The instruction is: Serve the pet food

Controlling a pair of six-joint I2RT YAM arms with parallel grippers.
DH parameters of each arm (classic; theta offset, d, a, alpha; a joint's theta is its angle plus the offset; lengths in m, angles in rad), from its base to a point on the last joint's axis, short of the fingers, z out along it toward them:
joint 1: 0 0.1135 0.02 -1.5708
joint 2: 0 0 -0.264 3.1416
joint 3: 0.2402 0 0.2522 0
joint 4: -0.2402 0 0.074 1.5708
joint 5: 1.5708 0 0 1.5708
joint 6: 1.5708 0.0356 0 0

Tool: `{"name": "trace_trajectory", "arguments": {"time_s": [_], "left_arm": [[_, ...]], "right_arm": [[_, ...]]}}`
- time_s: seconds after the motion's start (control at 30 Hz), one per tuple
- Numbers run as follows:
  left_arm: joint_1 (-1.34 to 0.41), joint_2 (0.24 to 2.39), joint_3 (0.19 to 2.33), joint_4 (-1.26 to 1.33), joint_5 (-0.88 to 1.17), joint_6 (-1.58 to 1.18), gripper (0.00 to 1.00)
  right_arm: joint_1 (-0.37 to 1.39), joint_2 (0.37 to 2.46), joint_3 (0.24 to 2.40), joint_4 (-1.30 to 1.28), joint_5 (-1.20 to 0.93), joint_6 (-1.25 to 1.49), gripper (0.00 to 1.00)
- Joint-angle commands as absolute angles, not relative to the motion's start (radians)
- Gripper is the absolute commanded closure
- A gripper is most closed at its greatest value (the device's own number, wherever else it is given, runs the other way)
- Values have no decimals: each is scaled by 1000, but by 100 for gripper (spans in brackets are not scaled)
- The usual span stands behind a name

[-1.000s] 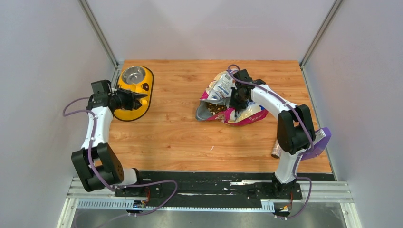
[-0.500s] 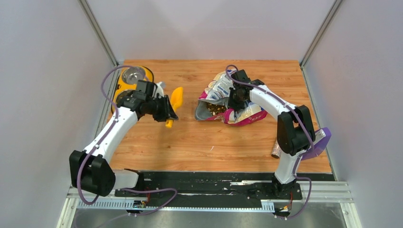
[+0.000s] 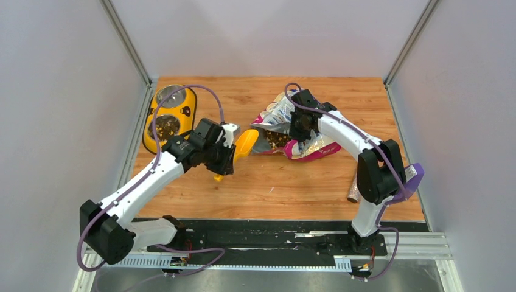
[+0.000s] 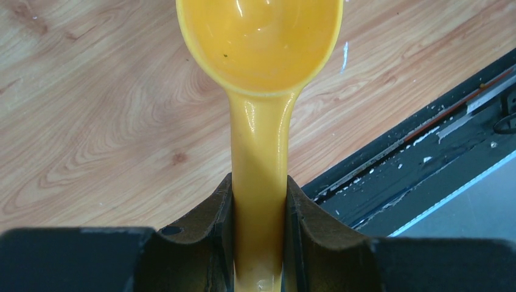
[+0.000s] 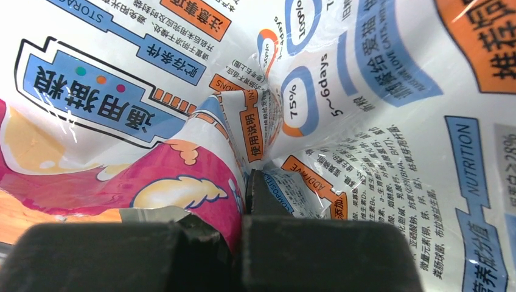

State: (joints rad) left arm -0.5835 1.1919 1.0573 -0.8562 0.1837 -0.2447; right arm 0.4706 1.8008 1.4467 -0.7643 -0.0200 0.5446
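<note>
A white wall point(image 3: 61, 91) runs down the left side, and the wooden worktop point(image 3: 274, 188) begins right at its foot. One yellow feeder point(image 3: 190, 100) lies along that left edge near the far corner. It carries two steel bowls: the far bowl point(image 3: 171, 97) shows bare metal, and the near bowl point(image 3: 165, 127) holds brown kibble. The left arm point(image 3: 146, 179) slants from its base at the near edge up toward the middle. The left jaws are closed on the handle of the one yellow scoop point(image 3: 246, 143). From the left wrist the scoop point(image 4: 261, 36) shows an empty cup, with bare wood under it and the black rail to its right. The scoop's cup lies just beside the mouth of the bag point(image 3: 310, 147); whether they touch cannot be told. The single bag lies crumpled in the far half, right of centre, with its mouth facing left and kibble point(image 3: 277, 140) showing inside. The right jaws are pinched shut on a fold of the bag point(image 5: 365, 91) at its top, filling the right wrist view with printed foil. Bare wood spans the near middle between the two arms, and a strip stays free beyond the bag to the far edge. The right arm point(image 3: 377, 164) stands at the near right, and one speckled tube point(image 3: 355, 191) lies just beside its elbow, well in from the right edge and the right wall point(image 3: 468, 91). A black rail point(image 3: 274, 228) bounds the near edge.
</note>
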Motion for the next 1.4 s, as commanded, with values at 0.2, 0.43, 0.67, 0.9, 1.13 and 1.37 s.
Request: {"name": "trace_trajectory", "arguments": {"time_s": [0.2, 0.43, 0.67, 0.9, 1.13, 1.37], "left_arm": [[-682, 1442, 1323, -1112, 48, -129, 100], [-721, 1541, 1426, -1080, 19, -176, 100], [-735, 1801, 1638, -1176, 5, -213, 100], [-736, 1922, 1740, -1267, -16, -231, 100], [-736, 1941, 1744, -1235, -25, -228, 100], [-736, 1983, 1728, -1156, -91, -192, 100]], "right_arm": [[485, 1718, 1496, -723, -16, 551, 100], [487, 1696, 1454, -702, -14, 538, 100], [488, 1678, 1406, -673, -4, 518, 100], [487, 1699, 1412, -667, 82, 531, 100], [477, 1726, 1369, -667, 96, 580, 100], [428, 1768, 1346, -668, 77, 619, 100]]}}
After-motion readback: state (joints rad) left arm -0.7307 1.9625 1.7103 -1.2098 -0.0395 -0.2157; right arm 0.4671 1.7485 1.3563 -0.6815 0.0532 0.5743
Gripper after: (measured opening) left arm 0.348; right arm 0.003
